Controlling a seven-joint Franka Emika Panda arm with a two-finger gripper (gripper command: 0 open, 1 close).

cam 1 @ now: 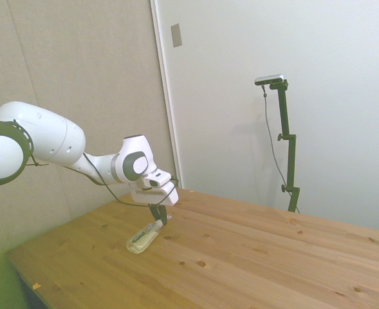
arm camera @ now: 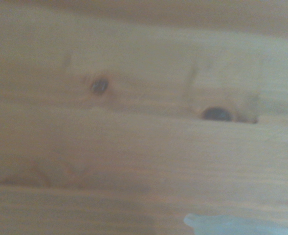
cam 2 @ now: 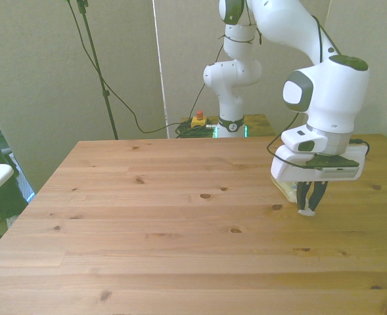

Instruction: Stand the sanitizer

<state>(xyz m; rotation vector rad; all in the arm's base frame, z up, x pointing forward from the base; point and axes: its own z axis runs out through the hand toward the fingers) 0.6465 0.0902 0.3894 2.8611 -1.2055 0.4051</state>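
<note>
The small clear plastic sanitizer bottle (cam 1: 143, 237) of pale yellowish liquid is lying on its side on the wooden plank table (cam 1: 253, 257), lower left of centre in the side view. The white arm's two-finger gripper (cam 1: 159, 217) is pinching its white pump nozzle (cam 2: 306, 211), fingers pointing down.

- No text, brand, number or sign can be read in any view.
- The sanitizer (cam 1: 143, 239) lying on the table (cam 1: 253, 257) carries a label, but its print is too small and blurred to make out.
- The wrist view is out of focus and shows only wood grain and a pale shape at the bottom edge.
</note>
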